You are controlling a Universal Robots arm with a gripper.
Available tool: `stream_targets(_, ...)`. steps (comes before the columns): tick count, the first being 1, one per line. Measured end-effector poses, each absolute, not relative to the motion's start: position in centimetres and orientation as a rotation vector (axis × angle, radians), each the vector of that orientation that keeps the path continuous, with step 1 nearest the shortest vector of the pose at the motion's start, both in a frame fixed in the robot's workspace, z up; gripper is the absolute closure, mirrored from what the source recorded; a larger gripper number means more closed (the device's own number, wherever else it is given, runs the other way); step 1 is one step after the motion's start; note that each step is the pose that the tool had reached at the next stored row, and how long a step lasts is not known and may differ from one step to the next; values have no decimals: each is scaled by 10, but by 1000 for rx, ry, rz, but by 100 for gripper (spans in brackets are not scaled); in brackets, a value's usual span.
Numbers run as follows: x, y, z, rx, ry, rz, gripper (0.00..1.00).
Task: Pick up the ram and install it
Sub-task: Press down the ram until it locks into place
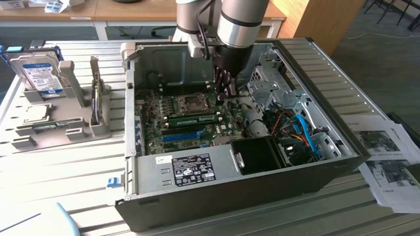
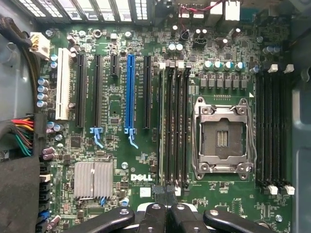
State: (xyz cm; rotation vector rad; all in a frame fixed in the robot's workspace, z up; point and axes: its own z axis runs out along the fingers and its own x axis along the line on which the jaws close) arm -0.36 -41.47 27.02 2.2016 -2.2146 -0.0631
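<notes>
The ram (image 1: 194, 119) is a green stick standing in a slot on the motherboard inside the open computer case (image 1: 341, 147), just in front of the processor socket (image 1: 192, 102). In the wrist view the ram (image 2: 162, 126) shows edge-on in the slot bank beside the empty socket (image 2: 222, 138). My gripper (image 1: 226, 91) hangs inside the case above the board, slightly behind and to the exterior view's right of the ram. Its black fingertips (image 2: 160, 196) are pressed together over one end of that slot bank, and the gripper (image 2: 165, 196) is shut with nothing between the fingers.
A long blue slot (image 2: 129, 92) lies beside the memory slots. A black box (image 1: 259, 152), coloured cables (image 1: 298, 130) and metal drive bays (image 1: 272, 83) crowd the case's right side. A grey fixture (image 1: 72, 125) at the exterior view's left holds a hard drive (image 1: 41, 73). Papers (image 1: 387, 157) lie at the right.
</notes>
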Motion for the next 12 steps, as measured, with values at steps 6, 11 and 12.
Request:
stream_targets(6, -4, -415, 266, 2202, -2215, -63, 91)
stream_targets(11, -4, -415, 262, 2202, -2215, -63, 91)
stream_targets(12, -4, -415, 261, 2202, -2215, -63, 91)
